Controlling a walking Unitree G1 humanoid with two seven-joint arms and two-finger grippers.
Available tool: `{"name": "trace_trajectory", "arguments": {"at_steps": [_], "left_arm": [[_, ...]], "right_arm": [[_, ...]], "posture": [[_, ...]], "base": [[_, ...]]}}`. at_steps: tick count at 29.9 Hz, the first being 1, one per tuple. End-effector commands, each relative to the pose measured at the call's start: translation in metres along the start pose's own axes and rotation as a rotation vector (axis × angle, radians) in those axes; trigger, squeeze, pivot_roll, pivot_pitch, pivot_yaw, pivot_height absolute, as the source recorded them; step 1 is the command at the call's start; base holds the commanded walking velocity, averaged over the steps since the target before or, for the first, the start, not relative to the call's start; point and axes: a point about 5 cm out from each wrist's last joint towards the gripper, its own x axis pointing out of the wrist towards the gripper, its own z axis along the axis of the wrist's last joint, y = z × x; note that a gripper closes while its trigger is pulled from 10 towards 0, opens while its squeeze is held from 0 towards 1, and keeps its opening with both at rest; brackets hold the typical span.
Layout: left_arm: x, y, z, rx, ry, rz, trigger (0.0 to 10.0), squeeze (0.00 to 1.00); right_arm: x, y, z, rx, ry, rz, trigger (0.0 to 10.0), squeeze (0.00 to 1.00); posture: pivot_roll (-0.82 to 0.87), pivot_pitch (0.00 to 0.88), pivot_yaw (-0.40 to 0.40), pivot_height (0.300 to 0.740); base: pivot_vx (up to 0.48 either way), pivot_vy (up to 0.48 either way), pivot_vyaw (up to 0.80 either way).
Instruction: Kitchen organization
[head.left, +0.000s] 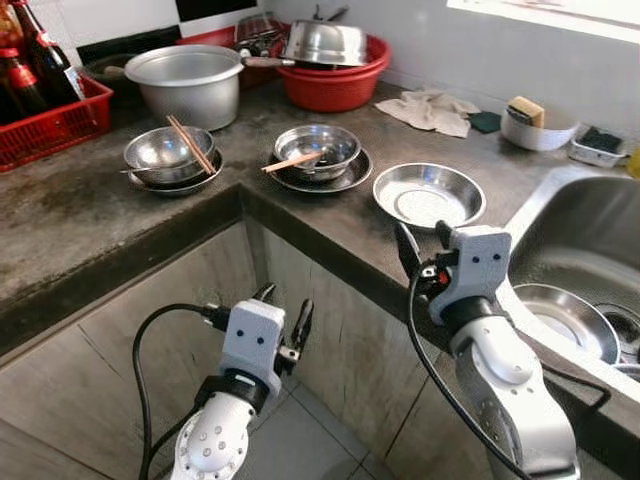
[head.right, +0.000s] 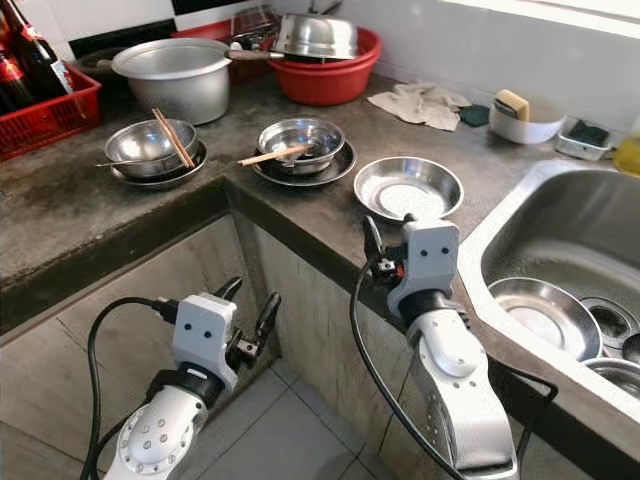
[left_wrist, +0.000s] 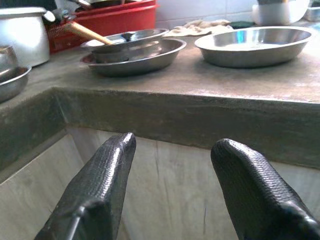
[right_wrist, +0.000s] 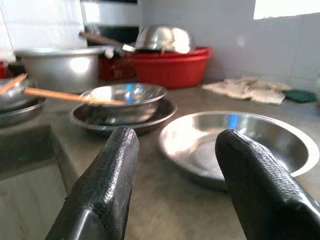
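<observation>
An empty steel plate (head.left: 428, 194) lies near the counter's front edge, beside the sink. Just in front of it, above counter height, my right gripper (head.left: 424, 240) is open and holds nothing; the right wrist view has the plate (right_wrist: 235, 142) close behind the fingers. To the plate's left, a steel bowl on a plate (head.left: 317, 150) carries a wooden chopstick. Further left, another bowl stack (head.left: 170, 155) holds chopsticks. My left gripper (head.left: 284, 308) is open and empty below the counter edge, facing the cabinet front (left_wrist: 175, 165).
At the back stand a large metal pot (head.left: 188, 82), a red basin (head.left: 335, 85) with steel ware, and a red crate (head.left: 50, 125) of bottles. A cloth (head.left: 432, 108) and a white bowl with a sponge (head.left: 537, 128) lie right. The sink (head.left: 575, 225) holds a steel bowl (head.left: 560, 315).
</observation>
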Motion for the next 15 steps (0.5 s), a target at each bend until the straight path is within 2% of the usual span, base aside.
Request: {"name": "trace_trajectory", "arguments": {"at_steps": [1,15], "left_arm": [[-0.0004,-0.0052,-0.0009,-0.004,0.003,-0.022,10.0,0.0],[-0.0006,-0.0058,-0.0012,-0.008,0.003,-0.024,10.0,0.0]], "right_arm": [[-0.0005,-0.0056,-0.0007,-0.008,-0.003,-0.027,10.0,0.0],[0.0026,-0.0078,0.0014,-0.014,-0.014,-0.044,10.0,0.0]], "posture": [[0.15,0.093,-0.031,0.74],[0.15,0.094,-0.03,0.74]], "base": [[0.304,0.0,0.0],[0.313,0.0,0.0]]}}
